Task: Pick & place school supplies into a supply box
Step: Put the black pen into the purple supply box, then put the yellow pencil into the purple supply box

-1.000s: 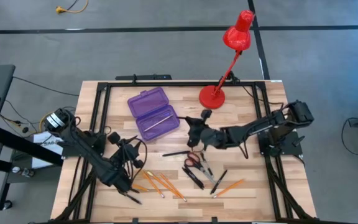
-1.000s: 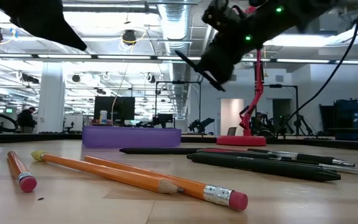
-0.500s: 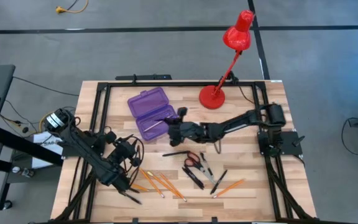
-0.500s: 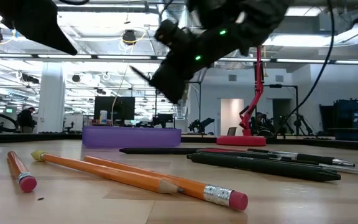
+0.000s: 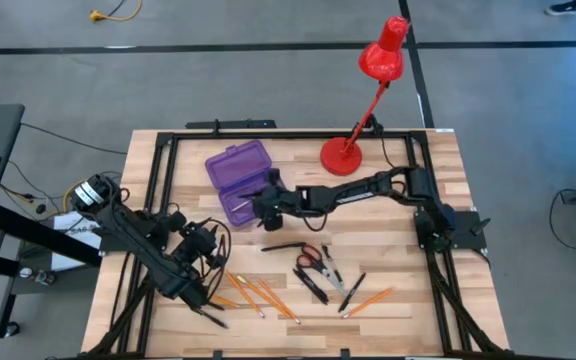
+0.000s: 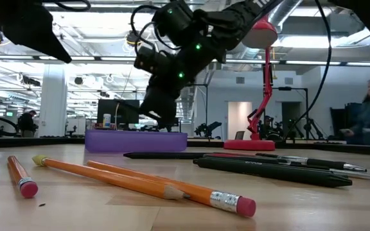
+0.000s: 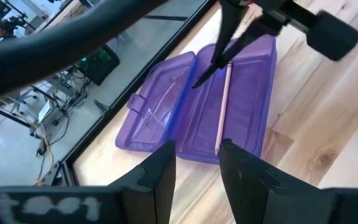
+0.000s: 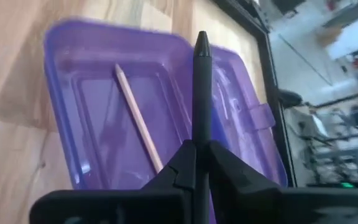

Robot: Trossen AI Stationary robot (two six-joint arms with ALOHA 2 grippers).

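Placement step: right gripper [image 8: 194, 155] poised above the open translucent purple plastic supply box [image 5: 243, 180], fingers clamped on a slim black pen [image 8: 201, 87]

Pen tip points down over the box's tray, where one thin pale pencil [image 8: 138, 118] already lies lengthwise; the hinged lid lies flat beside the tray. By my reading the next move calls for lowering a little and letting the fingers part so the pen drops alongside the pencil, not across the rim. Nearer the front edge than the box, orange pencils [image 5: 258, 295], black pens [image 5: 313, 285] and small red-handled scissors [image 5: 311, 257] wait loose on the wooden table [image 5: 408, 300]. Left gripper [image 7: 194, 158] waits in front of the box, fingers apart and holding nothing. Just behind and right of the box stands a red desk lamp [image 5: 363, 100]
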